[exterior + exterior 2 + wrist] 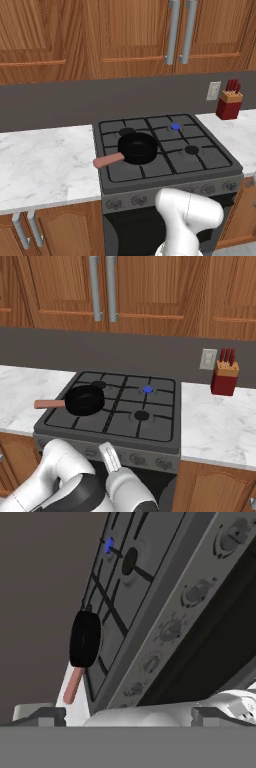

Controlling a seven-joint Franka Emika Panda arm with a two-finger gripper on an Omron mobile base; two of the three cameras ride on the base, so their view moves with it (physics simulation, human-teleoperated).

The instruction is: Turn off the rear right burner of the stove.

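**Gripper wide open, low in front of the knob row**

Here is the gripper [128, 717], down low in front of the stove [150, 172], and in the hand view its two dark fingertips [45, 716] stand far apart at the two sides of the frame with nothing between them. Open jaws, nothing held.

The hand is rolled, so the stove's front panel runs as a slanted band up and away from the fingertips. Along that band sits the row of knobs [172, 630], grey and round, one after another, the nearest just above the gripper and the farthest up at the top right corner of the hand view. No fingertip touches any of them; they are near but apart.

Beyond the knob row lies the grated cooktop. The black pan [84, 639] appears edge-on, up and to the left of the gripper, its reddish handle [71, 691] pointing back down towards the left fingertip. Farther out past the pan, a plain black burner disc [129, 561], and farther still, at the far end of the grate, the rear right burner [108, 545], showing bright blue, well apart from the gripper.

From the base cameras, that blue burner [175, 127] sits at the back right of the grates, with the pan [85, 400] on the front left side. On the counter to the right stands a red knife block [224, 378], beside a wall outlet [208, 359].
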